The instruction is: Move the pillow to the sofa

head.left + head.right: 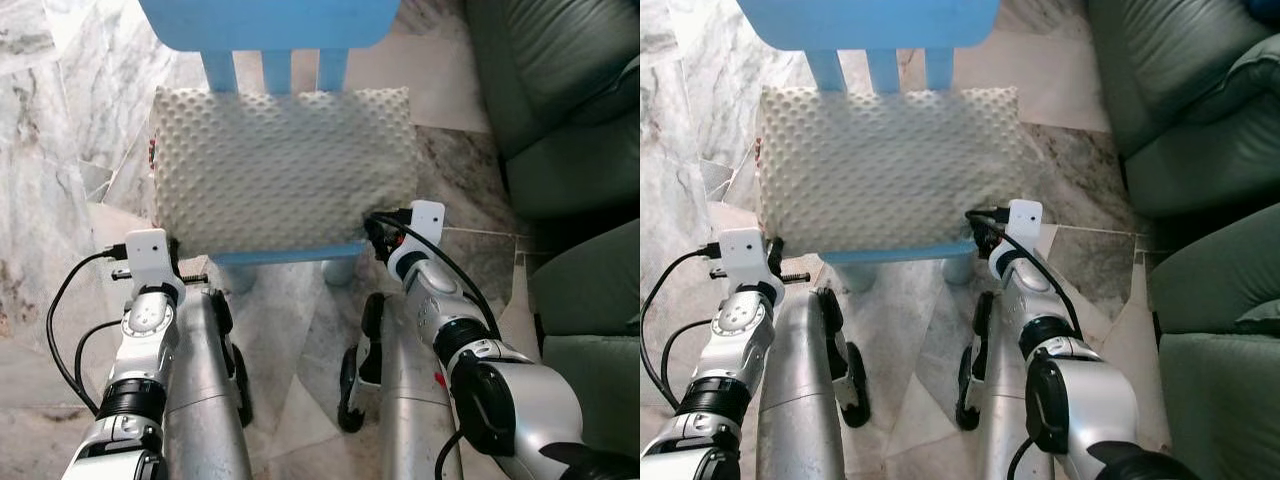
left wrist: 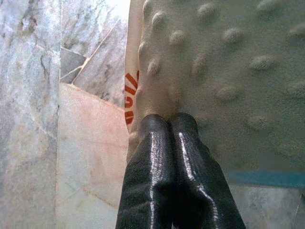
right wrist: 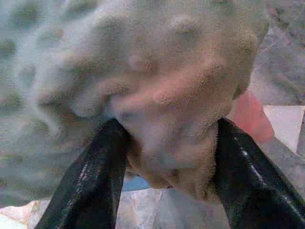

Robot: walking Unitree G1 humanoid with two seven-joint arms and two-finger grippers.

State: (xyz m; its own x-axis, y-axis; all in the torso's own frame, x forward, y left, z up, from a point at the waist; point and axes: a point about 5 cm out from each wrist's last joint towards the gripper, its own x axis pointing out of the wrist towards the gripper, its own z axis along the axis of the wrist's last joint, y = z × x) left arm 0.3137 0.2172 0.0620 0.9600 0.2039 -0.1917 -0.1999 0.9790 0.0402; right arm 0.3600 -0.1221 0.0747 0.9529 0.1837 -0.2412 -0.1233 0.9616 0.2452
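We are facing a dark green sofa point(image 1: 560, 100), which is occupying the right side of the head views and standing on a marble tile floor point(image 1: 60, 150). Beside it, a blue chair point(image 1: 280, 30) is standing on the same floor, with its slatted back at the far edge. We are finding the pillow point(image 1: 280, 165), cream and covered in raised dots, lying flat on the chair seat and covering it nearly from edge to edge; it is not on the sofa. We are placing the right gripper point(image 3: 167, 157) at the pillow's near right corner, with both black fingers spread around a bunched fold of fabric and pressing into it. We are holding the left gripper point(image 2: 169, 143) at the near left corner, fingers pressed together, tips touching the pillow's edge.
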